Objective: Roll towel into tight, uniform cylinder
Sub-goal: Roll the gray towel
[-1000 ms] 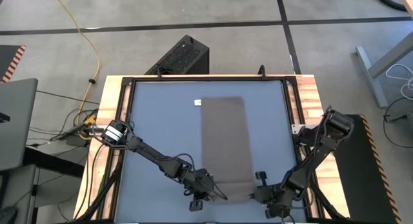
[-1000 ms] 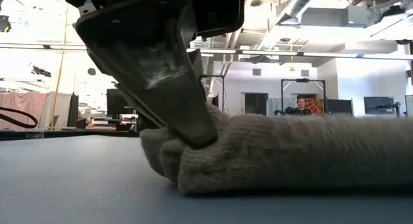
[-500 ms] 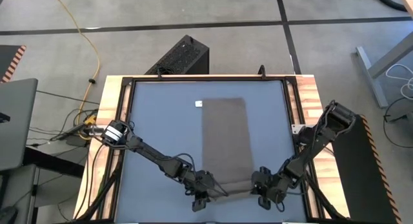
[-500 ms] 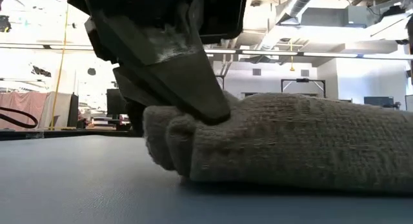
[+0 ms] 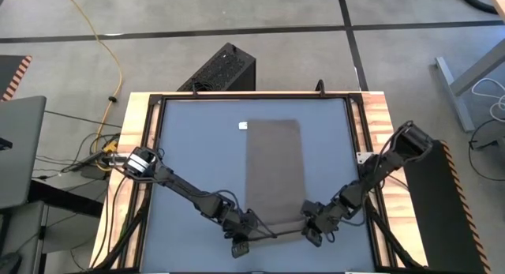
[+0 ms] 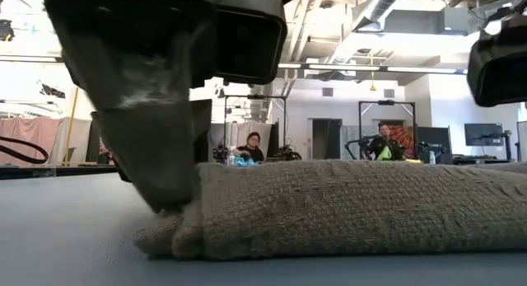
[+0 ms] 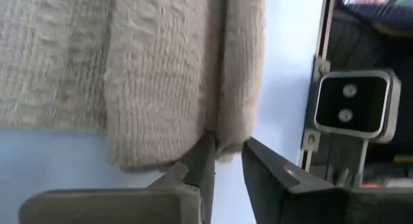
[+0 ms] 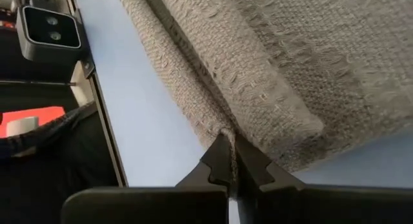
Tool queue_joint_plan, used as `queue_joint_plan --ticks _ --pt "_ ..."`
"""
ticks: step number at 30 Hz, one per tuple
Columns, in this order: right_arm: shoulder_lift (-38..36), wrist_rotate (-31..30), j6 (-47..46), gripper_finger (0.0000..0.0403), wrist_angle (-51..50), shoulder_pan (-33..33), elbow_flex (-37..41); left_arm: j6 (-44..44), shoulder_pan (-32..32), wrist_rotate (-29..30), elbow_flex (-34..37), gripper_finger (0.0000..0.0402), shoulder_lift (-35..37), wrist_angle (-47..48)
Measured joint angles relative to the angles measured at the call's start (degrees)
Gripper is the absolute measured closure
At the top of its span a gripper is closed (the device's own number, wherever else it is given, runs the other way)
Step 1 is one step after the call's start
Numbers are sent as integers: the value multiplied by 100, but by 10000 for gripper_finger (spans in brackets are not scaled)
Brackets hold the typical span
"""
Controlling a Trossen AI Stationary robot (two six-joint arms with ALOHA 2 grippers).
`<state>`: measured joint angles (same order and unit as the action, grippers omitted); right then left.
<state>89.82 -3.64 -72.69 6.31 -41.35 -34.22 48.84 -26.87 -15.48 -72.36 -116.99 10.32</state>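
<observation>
Blue-grey tabletop (image 5: 197, 148), towel (image 5: 274, 167), left hand (image 7: 222, 162) slightly parted, right hand (image 8: 230, 161) pinching towel, people beyond (image 6: 251, 146)

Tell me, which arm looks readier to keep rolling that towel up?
Probably the right. The right gripper is shut on the towel, pinching its folded near edge. The left gripper sits at the other near corner with a gap between its fingers, so its hold looks looser.

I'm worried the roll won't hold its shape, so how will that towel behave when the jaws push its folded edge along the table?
The towel looks soft and floppy: its folded edge sags flat in the low view, so it will probably slump rather than roll freely. Its coarse weave probably grips rather than slips. The right gripper pinches it easily, suggesting it's light.
</observation>
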Motion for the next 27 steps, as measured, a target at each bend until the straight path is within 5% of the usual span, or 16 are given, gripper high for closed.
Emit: queue_joint_plan --ticks 8,12,17,21,27 --pt "-2 197 -110 382 -39 212 7 -839 -118 374 -76 331 565 929" --pt "-2 228 -233 382 -31 214 7 -1654 -328 1634 -92 334 1071 935" --pt "0 257 -339 382 -11 267 11 -3395 -672 3079 -94 332 1024 -604" --pt "2 263 -344 381 -8 285 11 -4124 -700 3079 -92 313 695 -1367" --pt "4 256 -341 381 -9 285 11 -3839 -671 3121 -80 253 625 -1002"
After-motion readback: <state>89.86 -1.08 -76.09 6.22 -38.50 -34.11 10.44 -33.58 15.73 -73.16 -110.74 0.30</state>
